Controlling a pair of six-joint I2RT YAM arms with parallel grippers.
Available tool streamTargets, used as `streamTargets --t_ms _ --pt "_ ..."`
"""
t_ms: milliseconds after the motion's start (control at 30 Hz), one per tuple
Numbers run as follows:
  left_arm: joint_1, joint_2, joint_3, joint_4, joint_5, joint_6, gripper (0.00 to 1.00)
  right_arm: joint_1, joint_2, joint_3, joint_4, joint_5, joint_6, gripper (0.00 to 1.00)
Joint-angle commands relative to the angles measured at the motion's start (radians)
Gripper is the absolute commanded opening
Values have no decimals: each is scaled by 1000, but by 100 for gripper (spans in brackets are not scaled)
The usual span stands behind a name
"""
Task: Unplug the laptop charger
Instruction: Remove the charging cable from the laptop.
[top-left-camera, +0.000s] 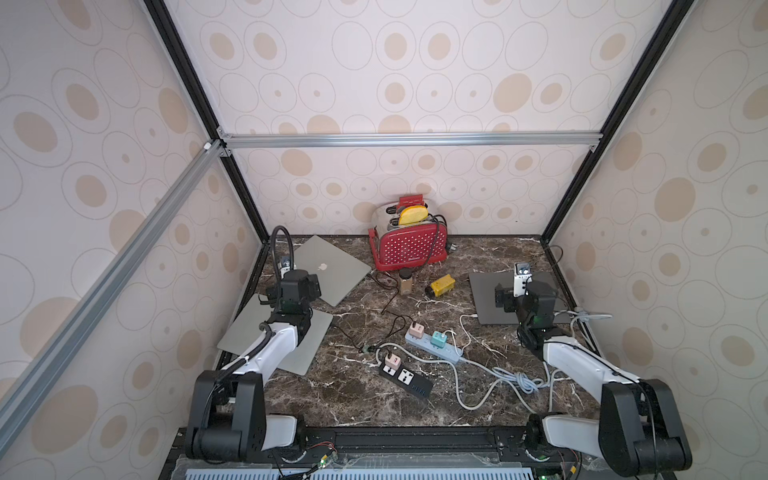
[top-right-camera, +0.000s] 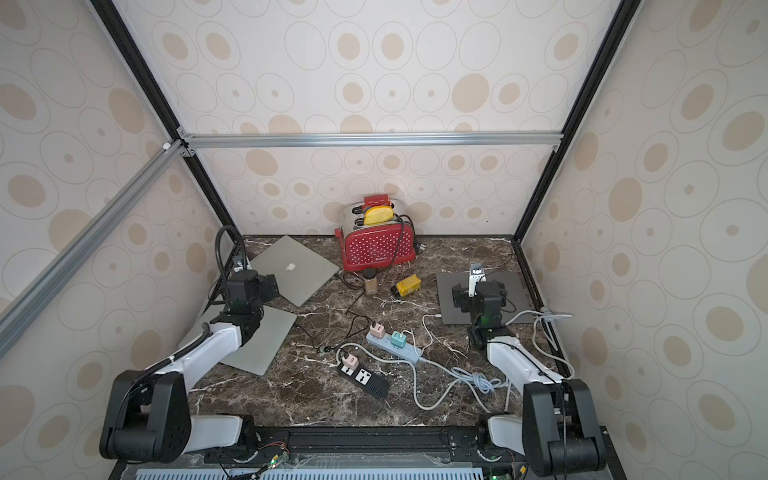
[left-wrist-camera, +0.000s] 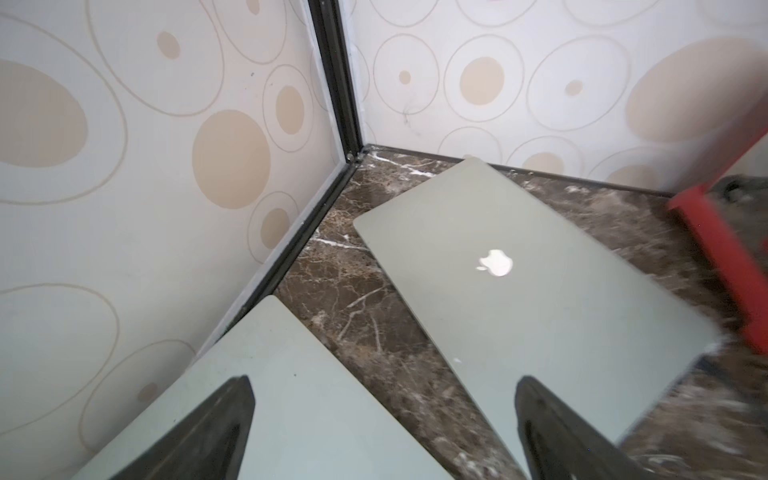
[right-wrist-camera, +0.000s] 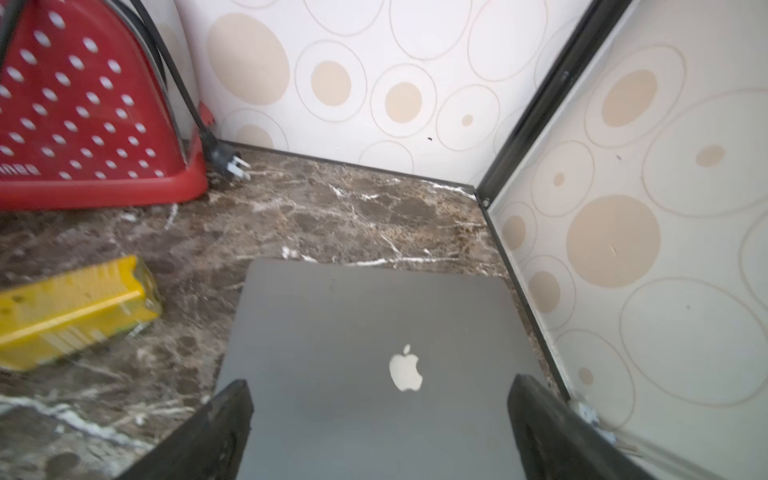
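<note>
Marble table (top-left-camera: 345, 395) fills the lower middle of both top views, and the chargers sit at its centre. A pink charger (top-left-camera: 415, 331) and a teal charger (top-left-camera: 438, 339) stand side by side in a blue strip (top-left-camera: 452, 354). Just lower left of them, another pink one (top-left-camera: 391, 360) stands in a black strip (top-left-camera: 409, 379). A thin black cable (top-left-camera: 390, 299) runs from the right corner of the silver laptop (top-left-camera: 332, 266) down towards the pink charger. A white cable (top-left-camera: 462, 324) loops from the teal charger and ends at the left edge of the dark laptop (top-left-camera: 490, 299), with its tip plugged in. I cannot tell for sure which plug feeds which silver laptop. The left gripper (left-wrist-camera: 384, 386) hangs at the left of the top views, above the gap between the silver laptop and a second silver laptop (top-left-camera: 291, 345) lying nearer the frame's bottom. Its jaws are spread wide with nothing between them. The chargers lie to its lower right, well apart from it. The right gripper (right-wrist-camera: 380, 384) hangs at the right of the top views over the closed dark laptop, jaws likewise wide and empty, with the chargers to its lower left and also well apart. A red toaster (top-left-camera: 409, 249) stands at the back wall in the upper middle. A jar (top-left-camera: 406, 281) and a yellow box (top-left-camera: 442, 285) lie just below it.
</note>
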Motion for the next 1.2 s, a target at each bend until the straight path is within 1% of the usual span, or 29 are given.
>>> streamTargets --t_ms 0,33,67,133,200,267,300,367,433,533,700,767,833,933,1000,1100,1167 --pt "-5 -43 160 -484 239 -148 99 105 36 197 -408 -56 21 100" --pt "-6 -35 194 -566 307 -148 99 140 66 263 -483 -108 17 100" --pt "-5 -21 214 -628 334 -139 99 163 92 322 -543 -156 26 100" --pt "10 52 259 -794 377 -106 99 207 162 433 -634 -321 56 100" --pt "17 117 297 -907 416 -84 99 266 220 509 -657 -433 74 100" --pt "16 117 283 -936 462 -81 99 332 273 574 -670 -499 72 100" --pt "16 102 272 -947 457 -77 99 361 301 608 -679 -535 65 100" --pt "18 88 270 -990 404 -55 99 409 362 668 -695 -597 59 100" --pt "36 107 284 -1047 367 -22 99 463 424 736 -715 -645 48 100" --pt "51 138 290 -1090 343 4 99 552 533 855 -767 -671 24 100" --pt "51 161 261 -1070 344 -2 99 665 738 1065 -885 -673 4 100" --pt "58 168 258 -1078 323 12 99 682 793 1103 -912 -684 4 99" --pt "75 161 244 -1066 316 17 99 698 815 1086 -894 -694 2 98" --pt "88 169 212 -1027 363 12 99 716 844 1062 -843 -714 7 97" --pt "87 192 190 -1001 390 11 99 731 894 1105 -861 -716 5 97" --pt "88 218 179 -975 369 13 99 754 971 1177 -864 -678 18 96" --pt "88 221 185 -974 374 19 99 767 1023 1220 -860 -680 26 94"
